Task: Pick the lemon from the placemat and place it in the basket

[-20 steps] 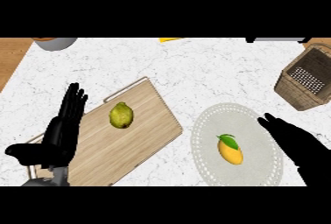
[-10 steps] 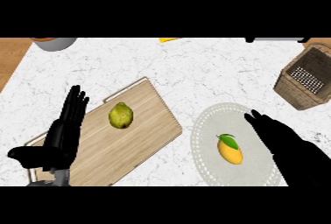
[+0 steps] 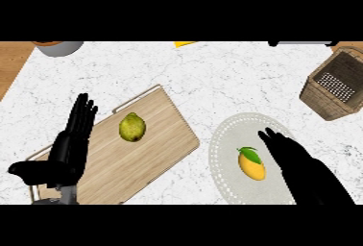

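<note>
The basket [image 3: 336, 86] runs off the right side, so only part of it shows. A grey bowl [image 3: 60, 47] and a yellow thing [image 3: 186, 43] are cut off at the top. The right hand [image 3: 301, 163] covers part of the placemat [image 3: 230, 144]. The left hand [image 3: 67, 144] hides some of the wooden board [image 3: 156, 144].

We're looking at a kitchen, w/ a white marble-look counter [image 3: 212, 72] filling most of the frame. Left of centre sits a wooden cutting board [image 3: 142, 153] w/ a greenish fruit [image 3: 132, 127] on it; lower right, a pale round placemat [image 3: 234, 182] w/ a yellow fruit [image 3: 251, 164]. Upper right edge has a wicker basket [image 3: 337, 86]; top left corner a grey bowl or pot [image 3: 60, 47], partly cut off. Wood-tone surface [image 3: 10, 62] at far left edge.
</note>
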`<state>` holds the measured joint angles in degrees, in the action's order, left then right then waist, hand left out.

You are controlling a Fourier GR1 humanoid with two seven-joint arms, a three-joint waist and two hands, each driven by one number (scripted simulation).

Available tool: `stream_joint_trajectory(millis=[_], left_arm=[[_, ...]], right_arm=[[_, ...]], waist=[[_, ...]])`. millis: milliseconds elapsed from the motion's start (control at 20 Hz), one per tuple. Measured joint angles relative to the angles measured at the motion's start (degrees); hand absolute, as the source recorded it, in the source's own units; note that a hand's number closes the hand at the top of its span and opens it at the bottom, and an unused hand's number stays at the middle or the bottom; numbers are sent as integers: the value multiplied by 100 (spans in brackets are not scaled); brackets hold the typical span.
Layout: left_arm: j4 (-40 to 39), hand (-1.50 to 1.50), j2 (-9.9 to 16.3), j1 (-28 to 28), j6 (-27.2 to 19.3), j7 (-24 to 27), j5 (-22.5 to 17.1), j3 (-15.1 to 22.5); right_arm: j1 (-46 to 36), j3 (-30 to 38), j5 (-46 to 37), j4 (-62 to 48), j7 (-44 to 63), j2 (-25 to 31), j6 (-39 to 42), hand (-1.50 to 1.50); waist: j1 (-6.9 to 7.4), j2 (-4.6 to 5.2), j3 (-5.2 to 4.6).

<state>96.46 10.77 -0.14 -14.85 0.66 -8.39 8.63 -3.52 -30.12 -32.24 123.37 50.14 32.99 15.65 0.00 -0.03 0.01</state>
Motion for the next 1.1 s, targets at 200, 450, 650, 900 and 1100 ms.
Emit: stream_joint_trajectory(millis=[200, 450, 650, 900, 1100], left_arm=[[83, 0, -40, 83, 104, 25, 60, -73], [98, 0, -111, 179, 235, 46, 134, -163], [-100, 0, -262, 38, 240, 74, 246, -212], [-19, 0, -326, 41, 356, -22, 307, -302], [-88, 0, -392, -14, 397, -9, 385, -357]], right_arm=[[102, -125, -533, -307, -228, -386, -100, -150], [183, 43, -961, -632, -605, -661, -111, -150], [229, 172, -1224, -961, -926, -891, -153, -150], [295, 288, -1497, -1196, -1154, -1213, -42, -150], [184, 411, -1647, -1577, -1322, -1430, 27, -150]], waist=[[4, 0, -1], [4, 0, 0], [0, 2, 0], [2, 1, -1], [6, 1, -2]])
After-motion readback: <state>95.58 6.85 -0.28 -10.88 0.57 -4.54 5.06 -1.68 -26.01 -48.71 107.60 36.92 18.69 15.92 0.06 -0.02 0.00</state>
